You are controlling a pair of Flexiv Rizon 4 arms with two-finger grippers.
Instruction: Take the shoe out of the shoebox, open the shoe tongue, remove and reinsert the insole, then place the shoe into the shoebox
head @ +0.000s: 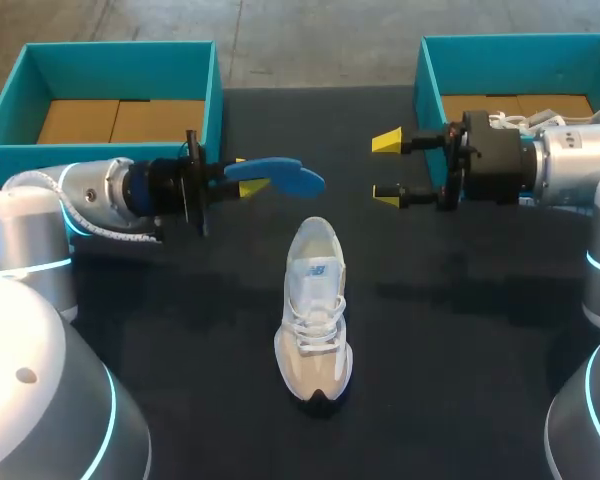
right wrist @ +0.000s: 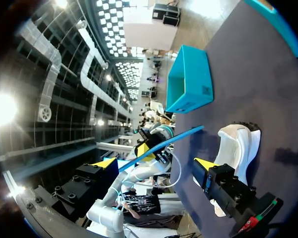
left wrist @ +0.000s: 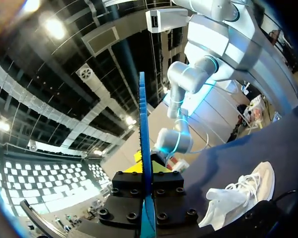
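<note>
Left jaws are clamped on the blue insole (head: 280,176), which sticks out toward 3 o'clock, while the right jaws stand wide and empty, facing it across the gap! The shoe (head: 315,310) sits on the bench (head: 460,380) at 5 o'clock from the left jaws, long axis 12-to-6 with the open heel end at 12, so the left arm (head: 100,190) looks nearer for reinsertion. Head view gives the insole's broad outline; left wrist view shows it edge-on between the jaws, the shoe (left wrist: 238,196) lying beside them.
</note>
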